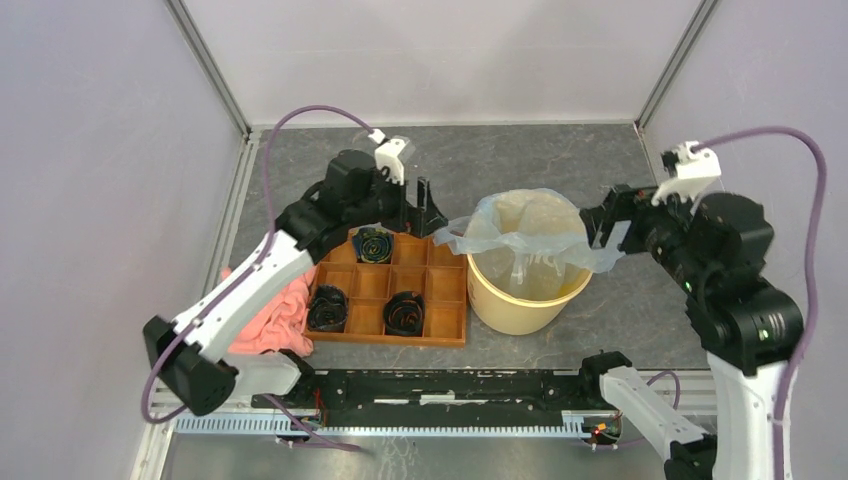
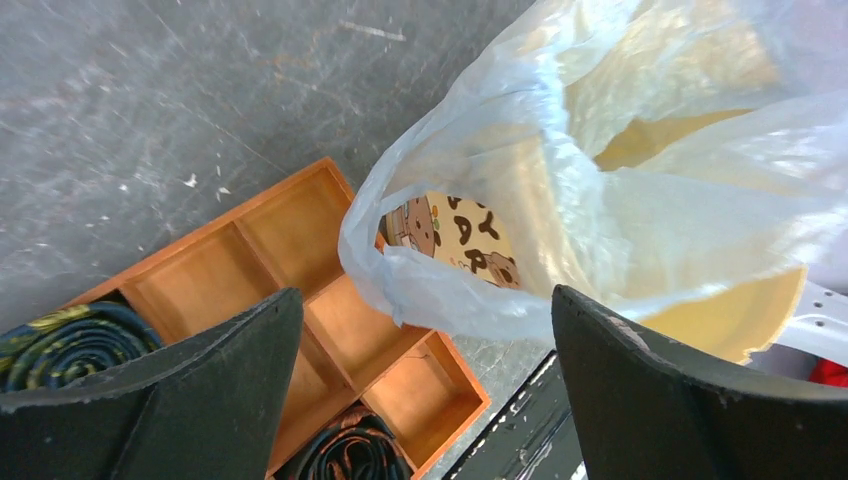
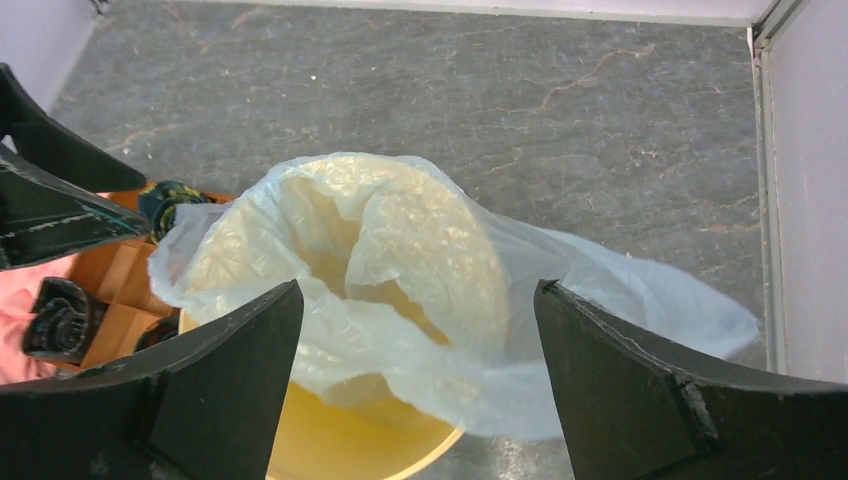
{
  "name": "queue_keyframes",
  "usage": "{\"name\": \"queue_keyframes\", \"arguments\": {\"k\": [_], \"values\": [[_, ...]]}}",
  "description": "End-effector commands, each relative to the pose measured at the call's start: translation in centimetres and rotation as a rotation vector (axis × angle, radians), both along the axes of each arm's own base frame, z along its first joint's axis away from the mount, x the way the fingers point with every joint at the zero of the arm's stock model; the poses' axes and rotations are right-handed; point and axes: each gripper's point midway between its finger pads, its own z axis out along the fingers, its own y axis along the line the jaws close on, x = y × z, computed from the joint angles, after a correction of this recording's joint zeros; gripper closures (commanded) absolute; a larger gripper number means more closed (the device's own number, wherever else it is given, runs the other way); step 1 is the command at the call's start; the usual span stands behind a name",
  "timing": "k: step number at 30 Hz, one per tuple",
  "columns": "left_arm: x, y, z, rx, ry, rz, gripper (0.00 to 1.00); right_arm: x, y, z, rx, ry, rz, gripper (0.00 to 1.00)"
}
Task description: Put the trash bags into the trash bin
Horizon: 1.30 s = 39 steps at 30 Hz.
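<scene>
The pale yellow trash bin (image 1: pixel 520 300) stands right of the tray. The translucent pale-blue trash bag (image 1: pixel 525 235) hangs inside it, its mouth spread over the rim and flaring out on both sides. My left gripper (image 1: pixel 432 208) is open and empty, just left of the bag's left flap. My right gripper (image 1: pixel 603 228) is open and empty, at the bag's right flap. In the left wrist view my gripper (image 2: pixel 425 300) faces the bag (image 2: pixel 600 200) and the bin (image 2: pixel 740 320). In the right wrist view my gripper (image 3: pixel 418 290) hovers over the bag (image 3: pixel 400 250) and the bin (image 3: pixel 340 430).
An orange-brown compartment tray (image 1: pixel 440 300) with three rolled dark ties lies left of the bin. A salmon-pink cloth (image 1: pixel 270 320) lies under the left arm. A black rail (image 1: pixel 450 385) runs along the near edge. Walls stand close on both sides.
</scene>
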Motion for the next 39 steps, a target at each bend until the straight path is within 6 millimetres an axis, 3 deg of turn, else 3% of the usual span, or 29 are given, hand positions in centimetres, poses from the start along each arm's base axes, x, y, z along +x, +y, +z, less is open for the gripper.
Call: {"name": "queue_keyframes", "arguments": {"k": [1, 5, 10, 15, 21, 29, 33, 39], "values": [[-1.3, 1.6, 4.3, -0.044, -0.130, -0.007, 0.00, -3.2, -2.0, 0.0, 0.068, -0.011, -0.120, 0.07], [-3.6, -1.0, 5.2, -0.242, -0.039, -0.111, 0.00, -3.3, -3.9, -1.4, 0.135, -0.019, -0.276, 0.02], [-1.9, -1.0, 3.8, -0.339, 0.164, 0.112, 0.02, -1.9, -3.1, -2.1, 0.273, -0.017, -0.315, 0.02], [-1.5, -1.9, 3.9, -0.483, 0.361, 0.224, 0.08, -1.4, -3.7, -4.2, 0.259, 0.024, -0.369, 0.02], [-0.7, -2.3, 2.1, -0.508, 0.515, 0.334, 0.13, -0.3, -5.7, -7.0, 0.207, 0.010, -0.483, 0.18], [-1.2, -2.0, -0.6, -0.478, 0.589, 0.374, 0.29, -0.6, -4.8, -7.1, 0.158, 0.024, -0.398, 0.46], [-1.8, -1.9, -2.2, -0.453, 0.614, 0.382, 0.38, -0.8, -4.4, -7.8, 0.156, 0.021, -0.363, 0.52], [-2.7, -2.2, -2.7, -0.444, 0.636, 0.363, 0.34, -0.7, -4.2, -8.0, 0.124, 0.024, -0.334, 0.45]]}}
